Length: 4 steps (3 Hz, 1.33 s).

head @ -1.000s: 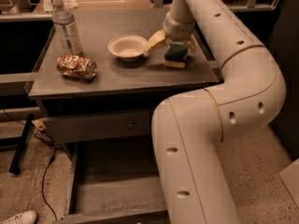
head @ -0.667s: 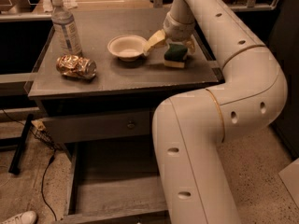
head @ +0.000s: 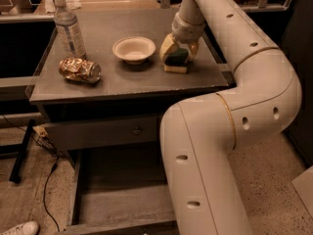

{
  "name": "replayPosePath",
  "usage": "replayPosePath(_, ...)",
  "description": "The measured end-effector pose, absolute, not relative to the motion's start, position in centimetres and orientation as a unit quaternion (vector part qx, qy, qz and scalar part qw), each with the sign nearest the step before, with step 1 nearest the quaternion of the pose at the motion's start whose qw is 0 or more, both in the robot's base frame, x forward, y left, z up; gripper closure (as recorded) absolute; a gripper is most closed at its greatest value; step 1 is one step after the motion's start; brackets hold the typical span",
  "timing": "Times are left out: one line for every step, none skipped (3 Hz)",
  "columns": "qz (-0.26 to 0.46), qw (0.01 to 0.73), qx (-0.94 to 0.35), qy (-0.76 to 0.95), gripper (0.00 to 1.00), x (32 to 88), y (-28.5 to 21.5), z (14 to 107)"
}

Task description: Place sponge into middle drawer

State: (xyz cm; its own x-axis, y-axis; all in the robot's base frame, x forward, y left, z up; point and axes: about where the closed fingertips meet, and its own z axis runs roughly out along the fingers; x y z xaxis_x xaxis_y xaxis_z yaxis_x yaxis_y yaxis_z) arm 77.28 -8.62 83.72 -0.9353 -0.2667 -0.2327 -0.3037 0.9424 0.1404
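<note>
One two-finger gripper [head: 179,58], down at 1 o'clock of the grey cabinet top [head: 127,84], closing on the small rectangular sponge [head: 175,63], dark green scrub layer over pale yellow foam. Sits on the top, just at 3 o'clock of a round white bowl [head: 134,49]. At 9 o'clock of the bowl, a crushed shiny can [head: 79,69] and an upright clear plastic bottle [head: 68,31]. At 6 o'clock, under a knobbed grey drawer front [head: 105,132], the wide shallow grey middle drawer [head: 122,204], pulled out.

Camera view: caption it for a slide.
Pincer over green-and-yellow sponge on grey cabinet top; wide grey wooden drawer open below.
</note>
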Motion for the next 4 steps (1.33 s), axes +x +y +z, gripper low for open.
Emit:
replayPosePath(0.087, 0.106, -0.146, 0.98, 0.65, 77.28, -8.61, 83.72)
replayPosePath(0.087, 0.106, -0.146, 0.98, 0.89, 77.28, -8.61, 83.72)
replayPosePath(0.09, 0.107, -0.145, 0.98, 1.0, 77.37, -8.54, 83.6)
replayPosePath(0.096, 0.108, -0.143, 0.979, 1.0, 77.58, -8.36, 83.3)
